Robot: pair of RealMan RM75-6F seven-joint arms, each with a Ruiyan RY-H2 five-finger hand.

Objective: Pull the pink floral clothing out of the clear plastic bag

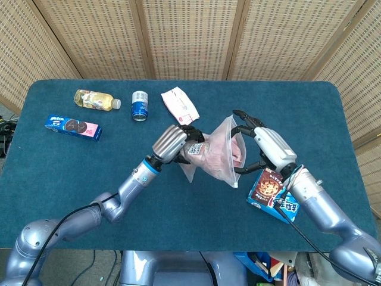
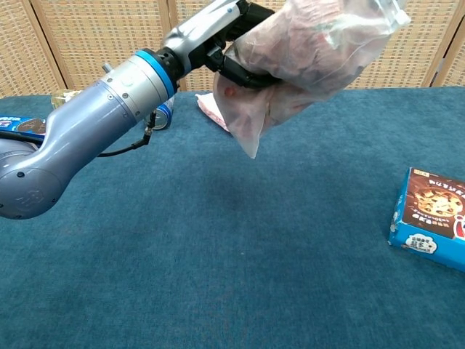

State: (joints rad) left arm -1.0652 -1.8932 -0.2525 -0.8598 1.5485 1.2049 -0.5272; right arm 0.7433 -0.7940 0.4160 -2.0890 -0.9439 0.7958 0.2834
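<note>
While gripped aloft by the left robot hand (image 1: 174,143): clear plastic bag (image 1: 217,156) (pink floral clothing (image 1: 236,152) bunched inside), right robot hand (image 1: 266,147) spread, empty.

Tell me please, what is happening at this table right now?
A two-armed robot is working on a clear plastic bag with pink floral clothing inside. Its left hand grips the closed end of the bag and holds it up above the blue table. The right hand is at the bag's open mouth with its fingers spread around it. The clothing is not out yet. A blue snack box lies beside the right arm.
</note>
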